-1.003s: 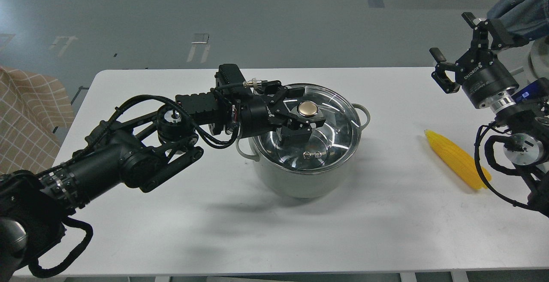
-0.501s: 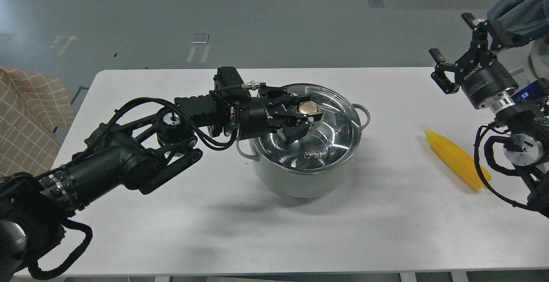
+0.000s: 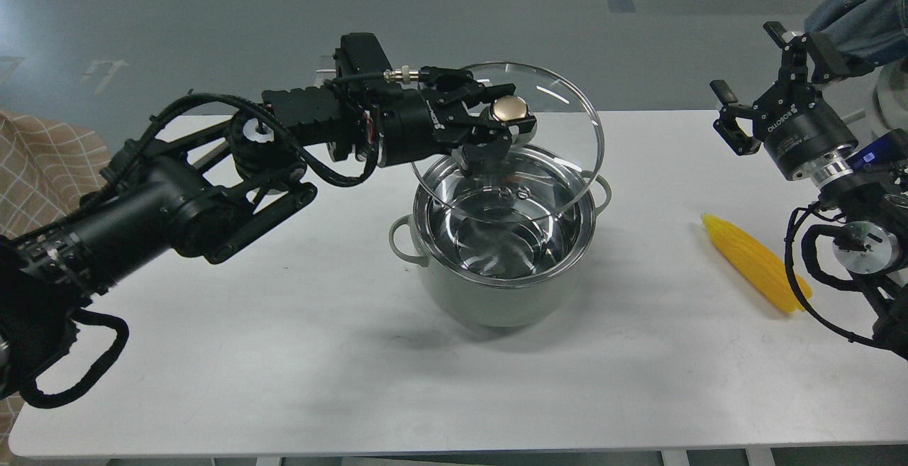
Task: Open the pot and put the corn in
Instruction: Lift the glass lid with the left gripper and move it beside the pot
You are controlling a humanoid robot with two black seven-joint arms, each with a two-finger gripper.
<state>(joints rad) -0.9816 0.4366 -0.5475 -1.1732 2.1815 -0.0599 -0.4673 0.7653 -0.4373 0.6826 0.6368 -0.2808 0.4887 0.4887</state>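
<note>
The pale grey-green pot (image 3: 496, 296) stands in the middle of the white table (image 3: 284, 352), its shiny steel inside showing. My left gripper (image 3: 505, 120) is shut on the gold knob of the round glass lid (image 3: 560, 140) and holds the lid lifted clear above the pot, a little tilted. The yellow corn (image 3: 752, 262) lies on the table to the right of the pot, pointed end toward the far side. My right gripper (image 3: 752, 79) is open and empty, raised above the table's far right edge, beyond the corn.
A checked cloth (image 3: 42, 175) hangs at the left beyond the table. Blue denim fabric (image 3: 862, 5) shows at the top right behind my right gripper. Grey floor lies past the table's far edge.
My left gripper closed on the lid's knob and lifted the lid up off the pot. The pot now stands open. The right arm and the corn have not moved.
</note>
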